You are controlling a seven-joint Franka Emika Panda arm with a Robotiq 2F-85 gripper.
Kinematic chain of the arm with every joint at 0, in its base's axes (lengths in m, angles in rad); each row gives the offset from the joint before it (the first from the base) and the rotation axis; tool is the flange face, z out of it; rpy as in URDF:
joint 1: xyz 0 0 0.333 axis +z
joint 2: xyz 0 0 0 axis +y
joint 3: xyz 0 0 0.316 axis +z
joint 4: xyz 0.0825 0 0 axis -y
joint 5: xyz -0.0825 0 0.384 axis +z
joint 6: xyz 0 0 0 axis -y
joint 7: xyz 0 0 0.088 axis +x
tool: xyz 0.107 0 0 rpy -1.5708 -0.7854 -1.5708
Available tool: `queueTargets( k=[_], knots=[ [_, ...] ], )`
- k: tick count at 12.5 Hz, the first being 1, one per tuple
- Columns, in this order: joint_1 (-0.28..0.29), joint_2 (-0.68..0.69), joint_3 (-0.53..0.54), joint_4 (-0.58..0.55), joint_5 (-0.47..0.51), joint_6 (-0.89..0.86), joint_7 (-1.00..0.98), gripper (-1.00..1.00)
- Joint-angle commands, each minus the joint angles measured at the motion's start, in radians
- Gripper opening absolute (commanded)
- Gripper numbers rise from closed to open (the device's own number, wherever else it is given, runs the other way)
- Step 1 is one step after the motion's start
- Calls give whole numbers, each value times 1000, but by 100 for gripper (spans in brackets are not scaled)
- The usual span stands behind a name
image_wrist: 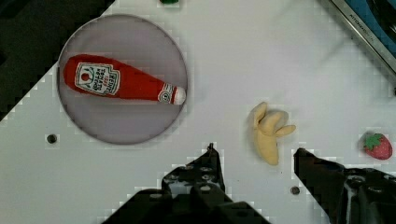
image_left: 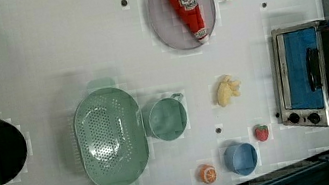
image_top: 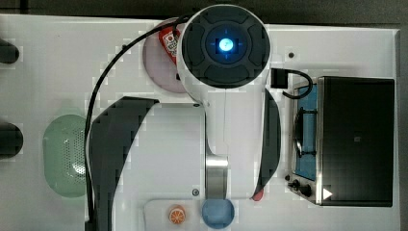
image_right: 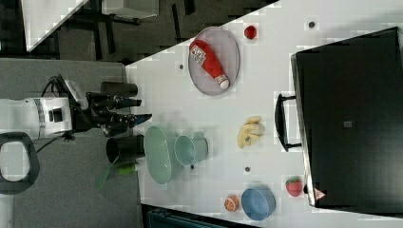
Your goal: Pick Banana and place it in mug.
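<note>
Pincer: the pincer [image_wrist: 254, 161] stands partly open with nothing between its dark fingers [image_wrist: 205, 172]; in the right view it hangs well above the desk [image_right: 285, 66].
Banana: the banana [image_wrist: 269, 133] lies flat on the desk, apart from the fingers, its peeled flaps spread at one end. In the left view it sits between the mug [image_left: 166, 118] and the toaster oven [image_left: 309, 76].
Step in hand: approach, as I judge it; no grasp is made yet.
Doing it well: centre the gap over the banana's plain body, away from the flaps, and close across its narrow width.
Mug: upright, touching the green colander [image_left: 109, 138]; aim for the smaller round rim.
Nearby: the ketchup bottle [image_wrist: 119, 84] on its plate [image_wrist: 93, 126] and the strawberry [image_wrist: 377, 145] lie well clear.
</note>
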Motion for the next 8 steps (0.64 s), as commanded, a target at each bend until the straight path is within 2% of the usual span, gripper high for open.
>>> queueTargets(
  k=[1,2,3,5,8],
  knots=[
    [-32,-282,-60,-122,-3,-166,-47,54],
    [-32,-279,-60,-129,-3,-165,-47,83],
    [-32,-272,-59,-142,-3,-164,-47,97],
    [-30,-248,-56,-187,-3,-155,-52,100],
    [-28,-192,-47,-285,-3,-31,-57,100]
  ],
)
